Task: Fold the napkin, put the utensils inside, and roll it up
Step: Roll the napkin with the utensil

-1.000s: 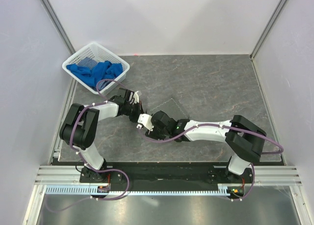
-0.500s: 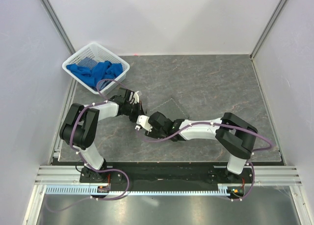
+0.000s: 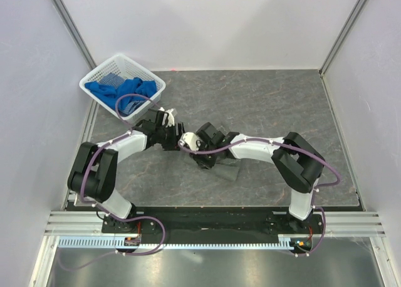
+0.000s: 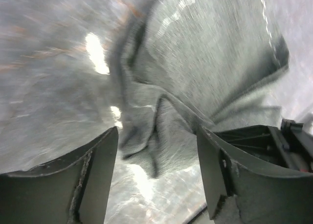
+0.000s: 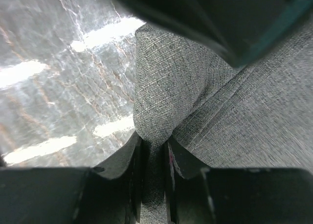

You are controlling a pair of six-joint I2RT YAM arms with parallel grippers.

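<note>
The dark grey napkin lies bunched on the table under my right forearm. In the right wrist view my right gripper is shut on a raised fold of the napkin. My left gripper stands open just short of a crumpled corner of the napkin, with nothing between its fingers. From above, the left gripper and the right gripper sit close together left of the table's middle. The utensils are out of view.
A white basket holding bright blue cloths stands at the far left corner. Side walls close in the table on the left and right. Purple cables loop over both arms.
My left gripper has opened and let go of the napkin. My right gripper has shut on a fold and come down a little, and the cloth now bunches under the right forearm.
</note>
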